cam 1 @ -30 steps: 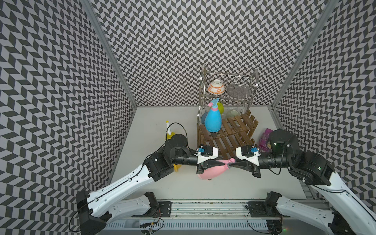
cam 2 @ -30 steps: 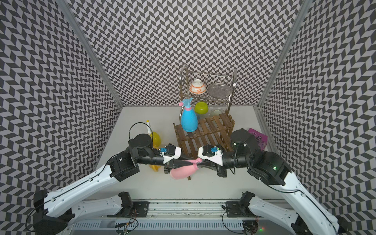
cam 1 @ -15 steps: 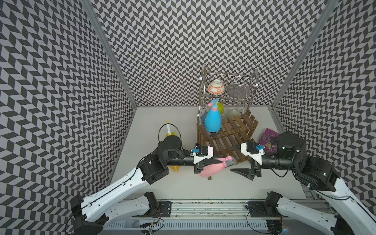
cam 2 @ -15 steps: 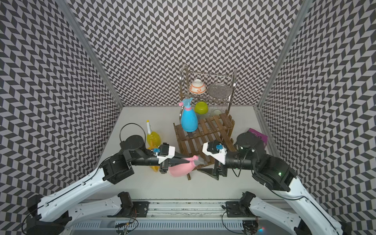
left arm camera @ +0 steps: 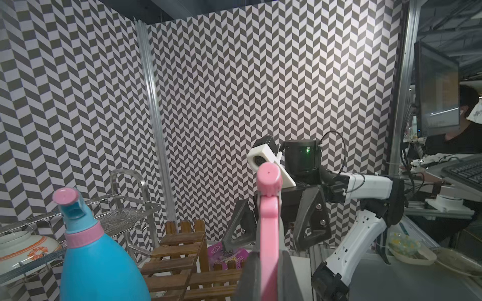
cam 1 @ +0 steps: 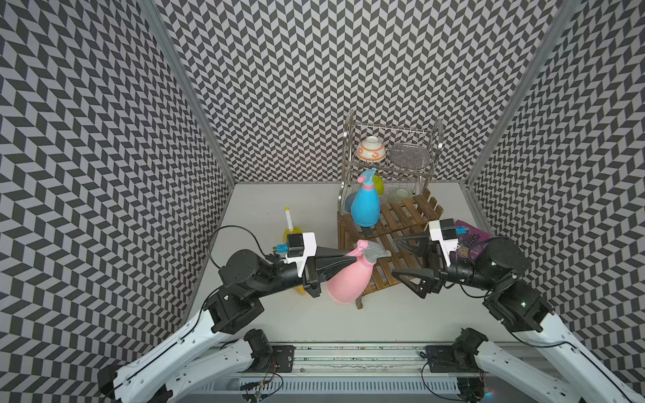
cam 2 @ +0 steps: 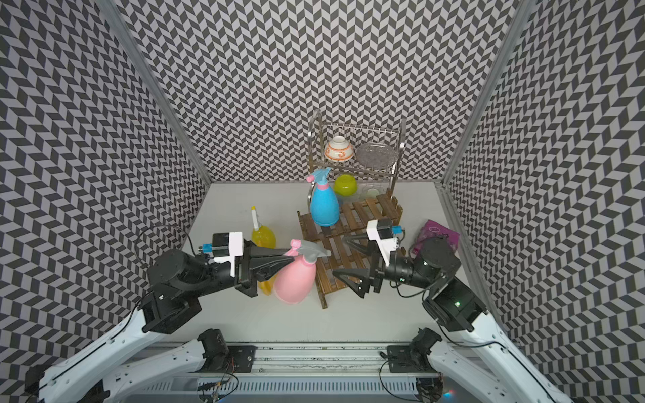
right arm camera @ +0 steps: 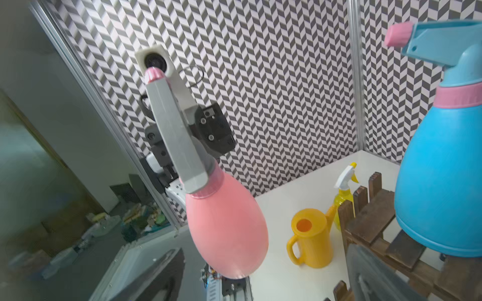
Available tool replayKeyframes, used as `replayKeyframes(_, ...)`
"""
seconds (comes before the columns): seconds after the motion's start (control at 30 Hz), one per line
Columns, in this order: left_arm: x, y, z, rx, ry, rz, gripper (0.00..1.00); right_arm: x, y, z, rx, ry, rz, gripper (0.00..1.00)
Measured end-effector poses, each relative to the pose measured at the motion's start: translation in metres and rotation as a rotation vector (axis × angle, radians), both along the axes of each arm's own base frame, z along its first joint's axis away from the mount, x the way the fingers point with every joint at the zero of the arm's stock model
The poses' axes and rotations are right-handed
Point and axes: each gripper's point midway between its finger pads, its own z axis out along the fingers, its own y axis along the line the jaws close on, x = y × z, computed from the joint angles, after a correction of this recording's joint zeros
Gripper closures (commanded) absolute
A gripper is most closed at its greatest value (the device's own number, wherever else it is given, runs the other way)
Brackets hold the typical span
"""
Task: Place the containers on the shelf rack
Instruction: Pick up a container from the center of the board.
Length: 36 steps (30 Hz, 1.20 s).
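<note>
Pink spray bottle point(cam 1: 347, 279) hangs at 7 o'clock of the wooden shelf rack point(cam 1: 401, 216), trigger pinched by the left claw point(cam 1: 350, 260), likely so its base can meet the slats, while the right claw point(cam 1: 393, 256), at its 3 o'clock, stands spread and empty.

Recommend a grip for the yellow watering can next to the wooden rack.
Probably the loop handle. The yellow watering can stands upright, handle turned away from the shelf rack, spout toward it. Come in level from the handle side, jaws closing across the loop.
</note>
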Motion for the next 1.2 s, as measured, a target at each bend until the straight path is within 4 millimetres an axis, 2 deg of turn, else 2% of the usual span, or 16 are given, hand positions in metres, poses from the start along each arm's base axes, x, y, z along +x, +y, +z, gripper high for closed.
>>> replayKeyframes(0.27,-0.003,0.005,0.020,-0.114,0.067,-0.042,1.00,-0.016,-0.001,0.050,0.186,-0.022,0.110,0.00)
replayKeyframes(0.37,-0.002,0.002,0.023,-0.135,0.088,-0.060,1.00,-0.016,0.002,0.058,0.210,-0.024,0.139,0.00)
replayKeyframes(0.63,0.010,-0.020,0.008,-0.097,0.164,-0.096,1.00,-0.014,0.023,0.078,0.182,-0.034,0.197,0.00)
replayKeyframes(0.87,0.014,-0.028,0.001,-0.078,0.194,-0.106,1.00,-0.011,0.031,0.075,0.147,-0.017,0.205,0.17)
replayKeyframes(1.2,0.017,-0.031,-0.003,-0.065,0.201,-0.107,1.00,-0.009,0.032,0.078,0.130,-0.015,0.196,0.54)
